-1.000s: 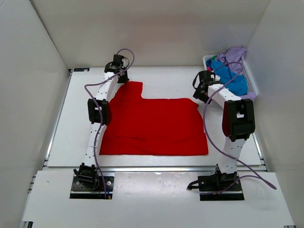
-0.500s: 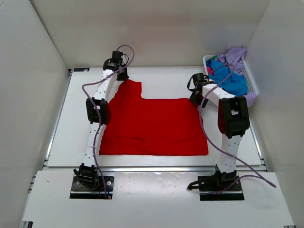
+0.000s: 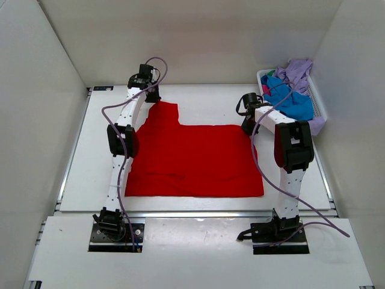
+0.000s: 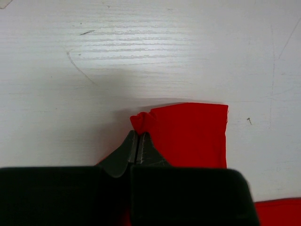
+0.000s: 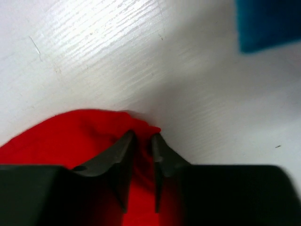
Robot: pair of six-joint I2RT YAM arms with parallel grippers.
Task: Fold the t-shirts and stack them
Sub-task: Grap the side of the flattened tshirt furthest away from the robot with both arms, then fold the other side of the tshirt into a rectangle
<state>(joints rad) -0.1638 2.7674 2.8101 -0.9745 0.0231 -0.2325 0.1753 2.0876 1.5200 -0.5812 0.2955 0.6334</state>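
Observation:
A bright red t-shirt (image 3: 192,159) lies spread flat on the white table, one sleeve reaching to the far left. My left gripper (image 3: 151,97) is down at that sleeve; in the left wrist view it (image 4: 139,133) is shut on a bunched corner of the red sleeve (image 4: 188,134). My right gripper (image 3: 246,126) is at the shirt's far right corner. In the right wrist view its jaws (image 5: 142,136) stand only narrowly apart, with a raised fold of the red cloth (image 5: 70,136) between them. A blue t-shirt (image 3: 295,102) and a lavender t-shirt (image 3: 298,69) are heaped at the back right.
A white slatted basket (image 3: 320,107) at the back right holds the heaped shirts, with a blue edge (image 5: 268,23) showing in the right wrist view. White walls enclose the table (image 3: 90,156) on three sides. Purple cables loop off both arms.
My right gripper has moved left onto the red shirt's far right corner and its jaws have narrowed around the cloth. The left gripper, still shut on the sleeve, has lifted slightly.

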